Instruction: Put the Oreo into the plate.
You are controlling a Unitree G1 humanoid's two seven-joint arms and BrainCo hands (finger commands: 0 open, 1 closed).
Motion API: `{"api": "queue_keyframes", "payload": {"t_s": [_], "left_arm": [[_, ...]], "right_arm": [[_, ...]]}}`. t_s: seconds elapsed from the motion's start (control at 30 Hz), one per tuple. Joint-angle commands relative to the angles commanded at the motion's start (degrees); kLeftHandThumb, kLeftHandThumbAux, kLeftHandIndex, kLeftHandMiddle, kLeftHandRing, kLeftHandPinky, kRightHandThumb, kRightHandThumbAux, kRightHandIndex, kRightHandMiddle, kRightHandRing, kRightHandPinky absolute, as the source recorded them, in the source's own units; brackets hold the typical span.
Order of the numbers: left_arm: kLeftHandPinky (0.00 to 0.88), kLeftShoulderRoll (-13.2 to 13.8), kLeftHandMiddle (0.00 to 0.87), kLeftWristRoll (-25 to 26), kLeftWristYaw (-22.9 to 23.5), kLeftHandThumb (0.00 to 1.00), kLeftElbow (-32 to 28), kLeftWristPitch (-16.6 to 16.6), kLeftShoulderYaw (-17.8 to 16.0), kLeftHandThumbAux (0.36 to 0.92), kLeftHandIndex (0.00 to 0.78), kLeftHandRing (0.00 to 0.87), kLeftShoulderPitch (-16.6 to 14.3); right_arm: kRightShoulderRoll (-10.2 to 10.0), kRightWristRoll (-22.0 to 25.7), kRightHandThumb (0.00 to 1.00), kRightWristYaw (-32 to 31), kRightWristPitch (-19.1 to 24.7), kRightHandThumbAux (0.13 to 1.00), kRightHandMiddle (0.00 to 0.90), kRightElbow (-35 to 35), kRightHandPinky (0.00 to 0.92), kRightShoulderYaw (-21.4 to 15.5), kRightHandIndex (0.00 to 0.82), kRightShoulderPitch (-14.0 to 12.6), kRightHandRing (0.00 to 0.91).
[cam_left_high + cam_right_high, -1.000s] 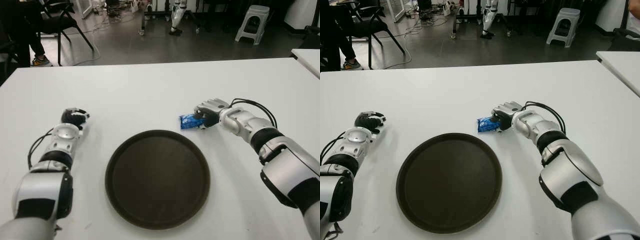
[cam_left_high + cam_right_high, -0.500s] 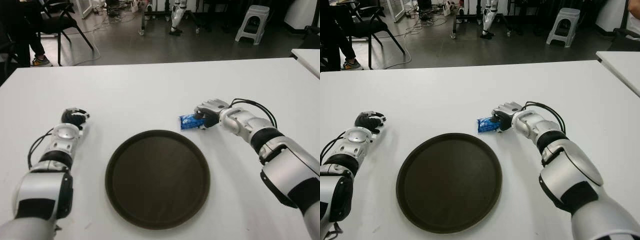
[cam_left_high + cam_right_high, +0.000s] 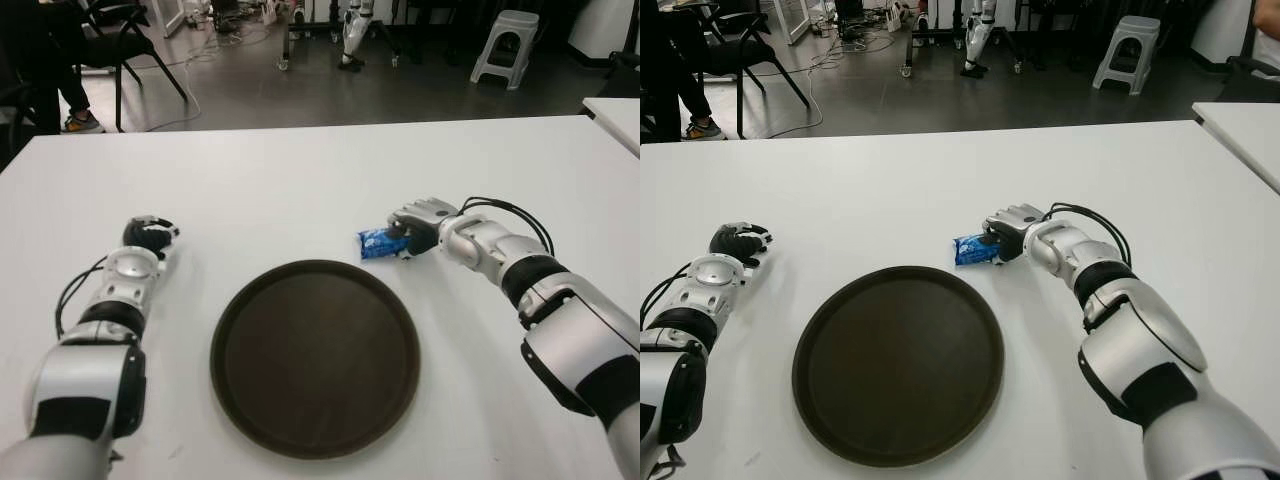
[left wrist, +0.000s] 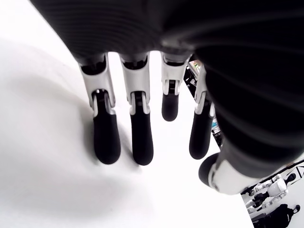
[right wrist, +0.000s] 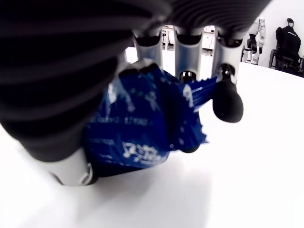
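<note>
Right hand [image 3: 415, 232] pinching Oreo [image 3: 378, 242] pack beside plate [image 3: 315, 355]; grasp step. Next: lift, carry over plate. Left hand [image 3: 148, 236] spread, idle.

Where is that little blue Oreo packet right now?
The Oreo packet is in the right hand, whose fingers are closed around it, low over the white table just beyond the far right rim of the dark plate.

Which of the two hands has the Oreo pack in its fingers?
The right hand, closed on the blue Oreo pack beyond the plate; the left hand holds nothing.
</note>
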State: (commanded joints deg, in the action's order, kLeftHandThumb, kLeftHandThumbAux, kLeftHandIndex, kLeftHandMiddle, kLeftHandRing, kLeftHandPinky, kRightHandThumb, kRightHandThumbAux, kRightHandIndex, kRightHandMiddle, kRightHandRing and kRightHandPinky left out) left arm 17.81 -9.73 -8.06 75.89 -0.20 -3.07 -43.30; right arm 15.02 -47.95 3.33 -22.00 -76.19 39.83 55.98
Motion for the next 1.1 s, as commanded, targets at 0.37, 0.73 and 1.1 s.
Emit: {"api": "queue_keyframes", "payload": {"t_s": [0.37,0.73,1.1], "left_arm": [[0.211,0.07,0.134,0.54,0.99,0.670,0.08,-0.46,-0.60,0.729,0.397,0.166,-0.02],[0.214,0.16,0.129,0.40,1.37,0.670,0.07,-0.38,-0.47,0.729,0.397,0.161,-0.06],[0.198,0.09,0.136,0.12,0.91,0.668,0.05,-0.07,-0.21,0.730,0.397,0.164,-0.13]], "right_arm": [[-0.73,5.49,0.717,-1.00,-1.20,0.712,0.797,0.60,0.768,-6.18,0.440,0.62,0.783],[-1.77,12.59,0.727,-2.17,-2.36,0.708,0.779,1.78,0.759,-12.85,0.439,-0.57,0.772],[-2.72,17.13,0.734,-2.45,-2.40,0.707,0.832,2.68,0.805,-16.81,0.441,-1.57,0.816]]}}
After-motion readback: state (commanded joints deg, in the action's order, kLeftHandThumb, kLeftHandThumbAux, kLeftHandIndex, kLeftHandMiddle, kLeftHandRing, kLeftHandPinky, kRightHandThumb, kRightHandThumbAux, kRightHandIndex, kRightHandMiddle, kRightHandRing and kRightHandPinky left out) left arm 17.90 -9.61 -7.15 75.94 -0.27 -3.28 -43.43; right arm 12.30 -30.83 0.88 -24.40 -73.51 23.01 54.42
